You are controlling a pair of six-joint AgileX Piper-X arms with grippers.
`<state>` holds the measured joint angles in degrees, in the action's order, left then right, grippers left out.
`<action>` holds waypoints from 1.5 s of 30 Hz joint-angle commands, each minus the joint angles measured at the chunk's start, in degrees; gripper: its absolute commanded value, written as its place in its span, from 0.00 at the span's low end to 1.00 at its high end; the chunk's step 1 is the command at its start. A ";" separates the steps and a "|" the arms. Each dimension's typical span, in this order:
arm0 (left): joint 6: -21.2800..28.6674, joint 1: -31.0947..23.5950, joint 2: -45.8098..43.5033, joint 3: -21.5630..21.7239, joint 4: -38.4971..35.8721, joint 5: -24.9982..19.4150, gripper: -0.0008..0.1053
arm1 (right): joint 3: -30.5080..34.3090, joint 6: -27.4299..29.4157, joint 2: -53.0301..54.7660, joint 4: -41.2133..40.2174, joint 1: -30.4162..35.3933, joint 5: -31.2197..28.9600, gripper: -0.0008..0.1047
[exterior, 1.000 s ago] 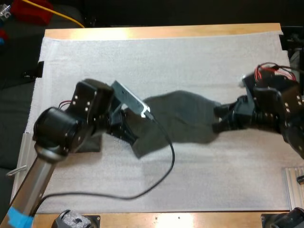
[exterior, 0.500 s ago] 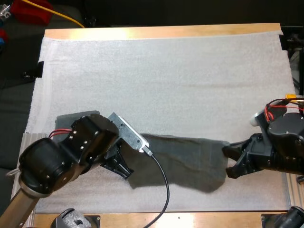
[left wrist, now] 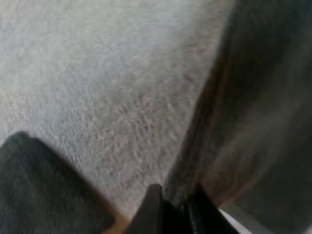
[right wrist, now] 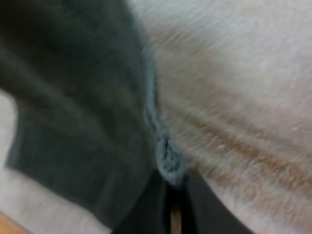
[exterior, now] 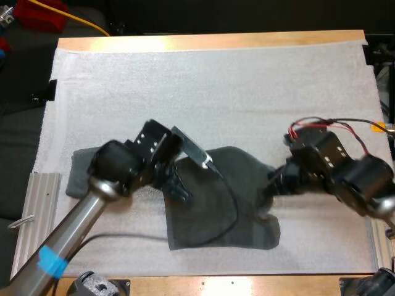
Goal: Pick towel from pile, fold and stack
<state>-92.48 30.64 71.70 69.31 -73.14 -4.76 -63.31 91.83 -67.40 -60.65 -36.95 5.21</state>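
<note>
At the near side, the wooden table point(exterior: 247, 285) shows as a strip in front of the white mat point(exterior: 216, 92). There are two dark grey-green towels and two hands.

The held towel point(exterior: 216, 216) is near the middle of the mat, toward the near edge. Its near hem lies flat on the mat, running left to right. From there the cloth rises toward the far side, up to an edge stretched left to right between the two hands. It looks about as wide as it is deep, so no long axis can be told.

The left hand point(exterior: 180, 190) is at the left end of that raised edge. In the left wrist view its two black fingers point(left wrist: 151, 209) stand only narrowly apart, with the towel's edge pinched between them. The right hand point(exterior: 266, 192) is at the right end. In the right wrist view its fingers point(right wrist: 146, 209) are nearly together, clamped on a bunched corner of the towel that sticks up just above the tips.

The second towel point(exterior: 80, 176) lies on the mat to the left, partly under the left arm and well clear of the held towel. Whether it is folded cannot be told.

Farther off the mat is bare white, up to the table's far wooden edge.
</note>
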 commanded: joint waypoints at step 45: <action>4.44 -14.01 21.86 2.29 30.18 4.50 0.71 | -0.85 -9.81 -22.49 33.73 16.74 3.27 0.44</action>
<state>-87.49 16.69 93.94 70.90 -43.29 1.05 -63.51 81.85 -89.97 -27.93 -20.62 8.64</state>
